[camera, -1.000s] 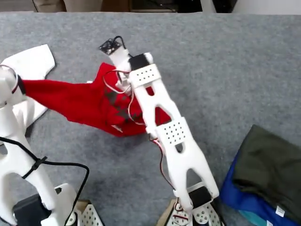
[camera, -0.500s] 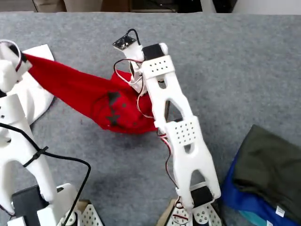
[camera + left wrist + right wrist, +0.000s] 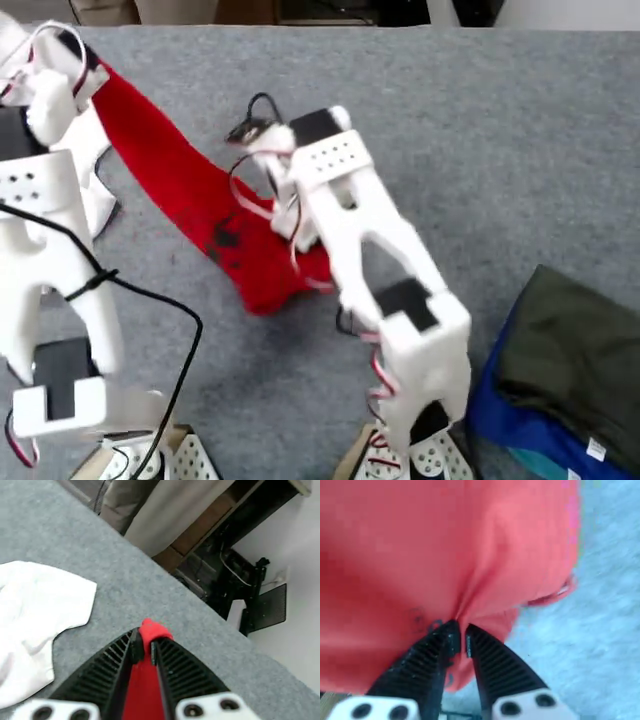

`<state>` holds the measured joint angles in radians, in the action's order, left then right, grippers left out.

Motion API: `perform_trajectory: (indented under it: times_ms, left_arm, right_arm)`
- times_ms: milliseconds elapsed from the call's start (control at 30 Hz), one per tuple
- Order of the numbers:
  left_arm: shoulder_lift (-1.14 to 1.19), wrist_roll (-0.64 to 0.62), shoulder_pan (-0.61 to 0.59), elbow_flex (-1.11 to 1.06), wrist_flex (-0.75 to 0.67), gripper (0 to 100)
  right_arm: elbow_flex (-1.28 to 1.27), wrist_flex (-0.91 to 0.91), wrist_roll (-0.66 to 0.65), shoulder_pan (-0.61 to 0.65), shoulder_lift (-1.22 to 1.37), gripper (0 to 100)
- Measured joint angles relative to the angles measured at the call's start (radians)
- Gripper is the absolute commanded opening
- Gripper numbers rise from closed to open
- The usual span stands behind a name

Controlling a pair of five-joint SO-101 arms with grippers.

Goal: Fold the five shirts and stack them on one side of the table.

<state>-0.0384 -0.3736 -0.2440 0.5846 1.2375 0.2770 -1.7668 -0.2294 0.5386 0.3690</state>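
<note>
A red shirt (image 3: 190, 190) stretches in a long band from the far left corner down to the table's middle. My left gripper (image 3: 80, 55) is raised at the far left and is shut on one end of the red shirt (image 3: 150, 630). My right gripper (image 3: 275, 200) sits near the table's centre, shut on a pinch of the red shirt (image 3: 470, 555) at its other end. A white shirt (image 3: 95, 185) lies crumpled on the table under the left arm, and the white shirt (image 3: 35, 610) shows beside the left fingers (image 3: 107, 667).
A stack of folded shirts, dark olive (image 3: 575, 350) over blue (image 3: 520, 420), sits at the near right edge. The grey table (image 3: 480, 130) stretches bare across the far right. Cables hang off both arms.
My left gripper rose and swung toward the far left corner, pulling the red shirt taut into a long diagonal band. The right arm lifted and shifted slightly right with its pinch of shirt.
</note>
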Motion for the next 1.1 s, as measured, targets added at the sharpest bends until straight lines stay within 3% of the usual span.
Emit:
perform_trajectory:
  times_ms: [233,433,667,967,1100]
  left_arm:
    - [0.153,-0.005,0.089,0.189,0.000,2]
    - [0.287,-0.005,0.183,0.259,0.000,2]
    - [0.408,-0.009,0.244,0.324,0.017,24]
    - [0.413,-0.028,0.235,0.348,0.175,26]
    - [0.413,-0.028,0.095,0.480,0.327,26]
  right_arm:
    - [-0.178,0.000,0.117,0.087,-0.264,1.4]
    - [-0.215,0.000,0.210,0.087,-0.402,16.3]
    - [-0.304,0.037,0.265,0.072,-0.638,20.5]
    - [-0.313,0.176,0.236,-0.170,-0.738,20.7]
    - [-0.293,0.245,0.215,-0.166,-0.666,20.7]
